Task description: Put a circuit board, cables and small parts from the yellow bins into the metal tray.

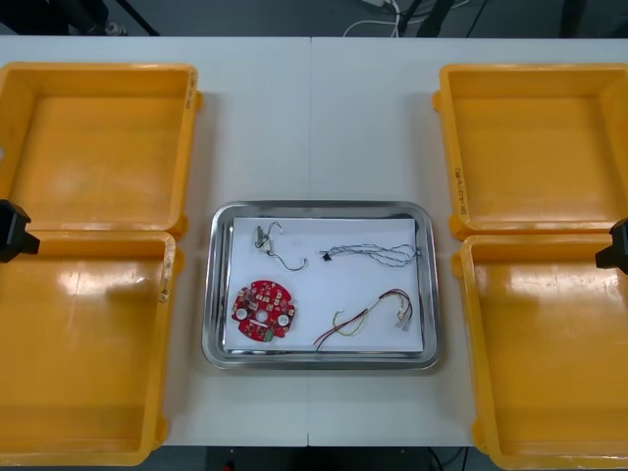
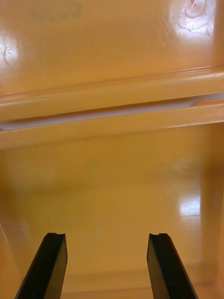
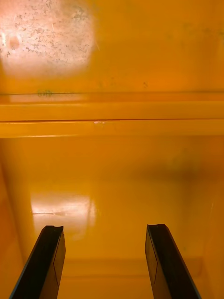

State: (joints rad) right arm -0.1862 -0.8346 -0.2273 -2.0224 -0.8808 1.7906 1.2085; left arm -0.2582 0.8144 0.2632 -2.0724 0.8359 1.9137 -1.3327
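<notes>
The metal tray (image 1: 218, 294), white inside, sits at the table's middle. In it lie a round red circuit board (image 1: 263, 310), a twisted blue and white cable (image 1: 373, 254), a red and yellow cable (image 1: 365, 316) and a small metal part (image 1: 273, 244) with a thin wire. My left gripper (image 3: 105, 261) hangs open over the near left yellow bin (image 1: 78, 363), nothing between its fingers; it shows at the left edge (image 1: 14, 231) of the front view. My right gripper (image 2: 108, 266) is open too, over the near right yellow bin (image 1: 549, 353), and shows at the right edge (image 1: 614, 247).
The far left yellow bin (image 1: 98, 147) and far right yellow bin (image 1: 535, 147) hold nothing I can see. In both wrist views the rims between two bins (image 2: 112, 112) (image 3: 112, 114) run across beyond the fingers. Bare table lies between bins and tray.
</notes>
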